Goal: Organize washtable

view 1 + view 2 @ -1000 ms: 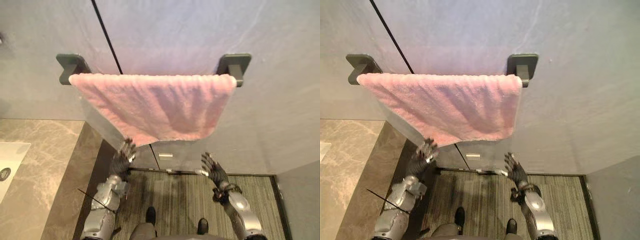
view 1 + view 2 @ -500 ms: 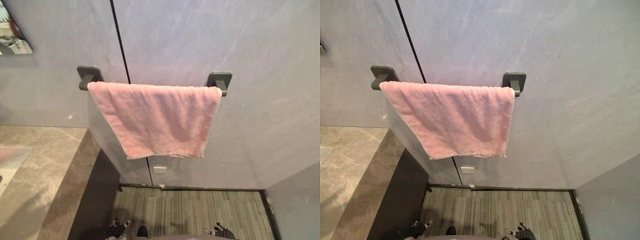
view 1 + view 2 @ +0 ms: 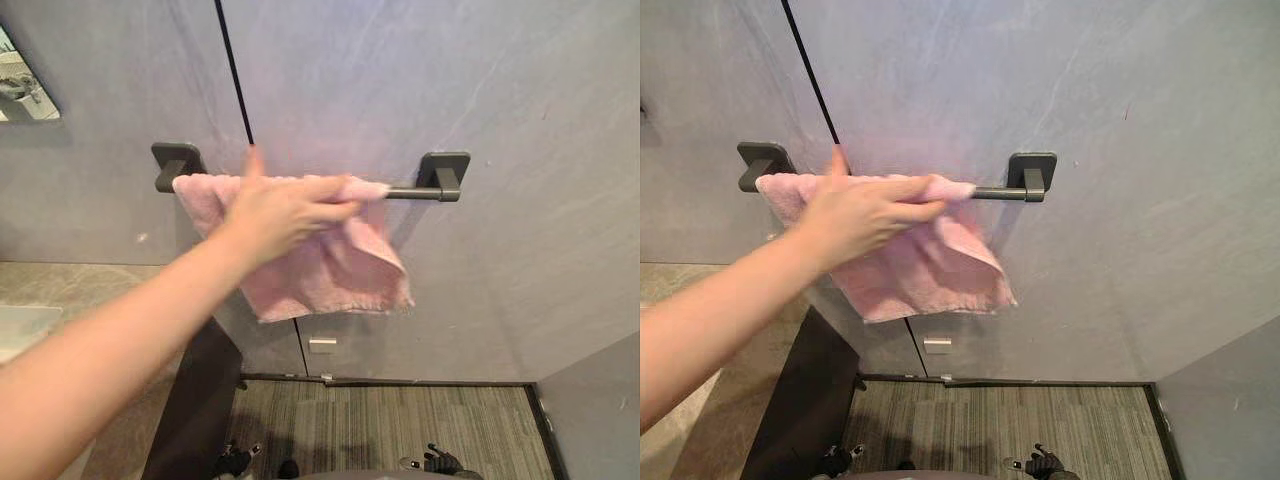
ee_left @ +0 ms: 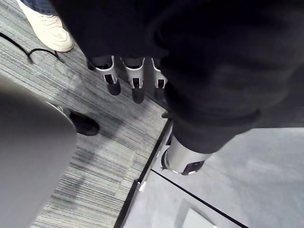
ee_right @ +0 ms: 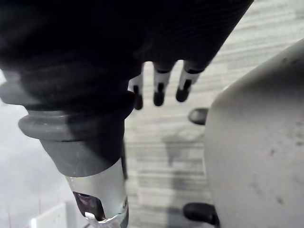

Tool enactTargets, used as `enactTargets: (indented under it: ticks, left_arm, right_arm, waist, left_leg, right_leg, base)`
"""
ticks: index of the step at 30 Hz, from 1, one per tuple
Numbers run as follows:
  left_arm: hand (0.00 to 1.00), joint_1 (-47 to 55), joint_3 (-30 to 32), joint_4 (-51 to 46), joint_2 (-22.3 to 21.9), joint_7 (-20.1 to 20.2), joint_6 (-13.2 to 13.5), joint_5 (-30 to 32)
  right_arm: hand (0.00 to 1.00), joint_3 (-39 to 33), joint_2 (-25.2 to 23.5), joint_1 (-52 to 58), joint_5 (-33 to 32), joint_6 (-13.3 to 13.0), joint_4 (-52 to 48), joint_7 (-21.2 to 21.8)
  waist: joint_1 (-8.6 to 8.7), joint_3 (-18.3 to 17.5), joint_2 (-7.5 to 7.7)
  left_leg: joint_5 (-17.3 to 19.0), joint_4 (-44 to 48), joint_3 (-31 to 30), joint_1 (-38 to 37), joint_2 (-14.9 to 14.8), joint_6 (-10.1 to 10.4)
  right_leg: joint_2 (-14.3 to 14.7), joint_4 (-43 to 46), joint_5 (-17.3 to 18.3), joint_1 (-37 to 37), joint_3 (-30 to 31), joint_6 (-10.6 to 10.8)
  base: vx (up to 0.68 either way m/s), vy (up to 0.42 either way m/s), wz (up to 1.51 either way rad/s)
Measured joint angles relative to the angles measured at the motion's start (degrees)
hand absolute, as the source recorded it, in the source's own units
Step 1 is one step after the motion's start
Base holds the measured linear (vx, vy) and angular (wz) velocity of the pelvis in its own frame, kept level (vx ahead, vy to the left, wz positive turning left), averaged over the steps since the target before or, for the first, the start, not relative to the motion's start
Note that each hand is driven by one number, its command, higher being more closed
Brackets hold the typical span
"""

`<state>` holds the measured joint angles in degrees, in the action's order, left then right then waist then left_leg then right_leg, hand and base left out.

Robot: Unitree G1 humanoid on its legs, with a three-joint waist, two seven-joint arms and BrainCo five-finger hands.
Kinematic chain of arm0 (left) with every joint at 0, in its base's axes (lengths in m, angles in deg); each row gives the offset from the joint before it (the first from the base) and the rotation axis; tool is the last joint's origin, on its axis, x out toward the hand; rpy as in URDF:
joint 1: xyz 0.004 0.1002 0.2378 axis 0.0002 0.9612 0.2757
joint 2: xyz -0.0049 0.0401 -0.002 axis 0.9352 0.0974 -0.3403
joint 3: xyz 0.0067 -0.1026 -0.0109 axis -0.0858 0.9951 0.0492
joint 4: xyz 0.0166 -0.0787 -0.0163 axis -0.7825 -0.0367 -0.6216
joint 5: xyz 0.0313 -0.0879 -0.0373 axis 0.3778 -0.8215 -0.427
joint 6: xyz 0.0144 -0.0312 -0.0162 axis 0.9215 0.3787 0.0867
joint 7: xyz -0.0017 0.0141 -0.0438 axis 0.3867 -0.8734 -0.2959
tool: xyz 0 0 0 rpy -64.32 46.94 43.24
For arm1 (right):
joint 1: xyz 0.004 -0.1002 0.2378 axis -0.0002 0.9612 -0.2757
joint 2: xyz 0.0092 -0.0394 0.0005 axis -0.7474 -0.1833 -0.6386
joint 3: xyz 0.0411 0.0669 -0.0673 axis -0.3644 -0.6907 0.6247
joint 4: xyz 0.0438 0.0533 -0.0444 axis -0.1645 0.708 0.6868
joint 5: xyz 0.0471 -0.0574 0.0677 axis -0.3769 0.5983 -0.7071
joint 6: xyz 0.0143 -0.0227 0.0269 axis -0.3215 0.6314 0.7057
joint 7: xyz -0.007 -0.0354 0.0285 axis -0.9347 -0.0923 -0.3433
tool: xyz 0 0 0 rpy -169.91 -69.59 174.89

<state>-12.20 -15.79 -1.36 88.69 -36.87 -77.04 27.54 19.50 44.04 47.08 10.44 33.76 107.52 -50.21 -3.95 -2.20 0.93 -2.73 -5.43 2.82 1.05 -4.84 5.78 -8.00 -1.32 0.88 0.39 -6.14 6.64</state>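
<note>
the left hand (image 4: 136, 80) and right hand (image 5: 159, 90) hang low, fingers straight, empty. beyond, a person's hand (image 3: 280, 212) grips the soft pink terry towel (image 3: 345, 275) draped on the dark grey wall bar (image 3: 412, 192); light and limp, it likely pinches best at the hanging hem.

Fluffy pink terry cloth for the towel (image 3: 340, 270). Matt dark-grey metal for the towel bar (image 3: 405, 193). Smooth matt grey on the wall (image 3: 520, 100), with faint pale veining. Polished-looking brown marbled stone on the counter (image 3: 60, 285). Ribbed grey carpet on the floor (image 3: 400, 420).
</note>
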Motion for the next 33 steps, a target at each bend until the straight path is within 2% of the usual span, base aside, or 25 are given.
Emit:
enactTargets:
  ticks: [9,13,15,17,18,22,24,28,33]
  left_arm:
    - [0.0,0.0,-0.7,0.0,0.1,-0.7,0.5,-0.1]
    - [0.0,-0.3,-4.2,-2.5,0.5,-2.3,0.7,-0.1]
    - [0.0,0.6,-6.2,-8.6,0.0,-3.7,0.8,0.1]
    - [0.0,1.7,-7.4,-18.7,-0.5,-5.5,1.4,-0.3]
    - [0.0,1.8,-7.4,-21.0,-0.6,-6.2,2.0,-0.9]
    - [0.0,3.4,-7.2,-42.2,-2.1,-11.4,5.4,-2.4]
    - [0.0,4.6,-7.3,-51.8,-3.5,-13.7,6.2,-1.9]
    - [0.0,7.7,-7.9,-70.3,-4.6,-18.2,6.6,5.2]
    - [0.0,14.2,-7.7,-84.4,-5.5,-20.9,6.6,11.5]
  right_arm:
    - [0.0,0.1,0.0,-0.3,-0.5,-0.1,0.0,-0.9]
    - [0.0,0.5,-0.3,-0.9,-2.6,-0.7,-0.9,-1.5]
    - [0.0,1.8,-0.6,-0.8,-3.0,-0.7,-4.8,-2.8]
    - [0.0,3.7,-0.7,-0.3,-4.9,-1.1,-12.9,-4.2]
    - [0.0,4.1,-0.8,0.1,-5.8,-1.7,-15.5,-4.8]
    - [0.0,6.2,-1.5,3.2,-8.8,-5.4,-37.4,-7.8]
    - [0.0,7.6,-2.3,5.0,-8.8,-6.8,-47.1,-8.7]
    - [0.0,15.1,-3.3,8.9,-8.8,-8.5,-65.5,-8.4]
    - [0.0,24.4,-3.4,12.3,-10.1,-9.8,-78.3,-6.8]
  waist:
    - [0.12,0.3,0.18]
    - [0.19,1.0,0.41]
    - [0.18,1.8,0.52]
    - [0.17,2.0,0.72]
    - [0.16,2.0,0.75]
    - [0.05,2.0,0.73]
    - [0.06,2.0,0.79]
    - [-0.04,2.9,1.25]
    - [-0.08,3.3,1.52]
  left_leg:
    - [0.0,-0.3,-0.3,0.1,0.0,0.0]
    - [0.1,-0.2,-0.4,0.2,0.0,0.0]
    - [0.1,-0.1,-0.5,0.4,0.0,0.0]
    - [0.1,0.0,-0.5,0.8,0.0,0.0]
    - [0.0,0.0,-0.5,0.8,0.0,0.0]
    - [0.0,0.0,-0.2,1.1,0.0,0.0]
    - [0.1,0.1,0.4,1.0,-0.1,0.0]
    - [0.8,0.8,0.5,0.5,-0.9,-0.1]
    - [3.4,4.6,0.5,1.3,-1.1,-0.2]
  right_leg:
    - [0.0,0.1,0.5,0.0,-0.2,0.2]
    - [0.0,0.0,0.6,-0.1,-0.3,0.2]
    - [0.0,0.1,0.6,0.0,-0.3,0.2]
    - [-0.1,0.1,0.6,0.1,-0.3,0.2]
    - [-0.1,0.1,0.6,0.1,-0.3,0.2]
    - [-0.1,0.2,0.6,0.5,-0.3,0.2]
    - [-0.1,0.3,0.6,0.5,-0.4,0.2]
    - [-0.3,1.0,0.8,-0.3,-1.4,0.3]
    - [-0.6,3.6,2.9,-0.2,-1.7,0.3]
  base:
    - [-0.01,-0.002,0.01]
    - [0.0,0.0,0.0]
    - [0.0,0.0,0.0]
    - [0.0,0.0,0.0]
    - [0.0,0.0,0.0]
    - [0.0,-0.001,-0.02]
    - [0.0,0.0,0.0]
    - [0.0,-0.001,0.04]
    - [0.0,-0.004,0.02]
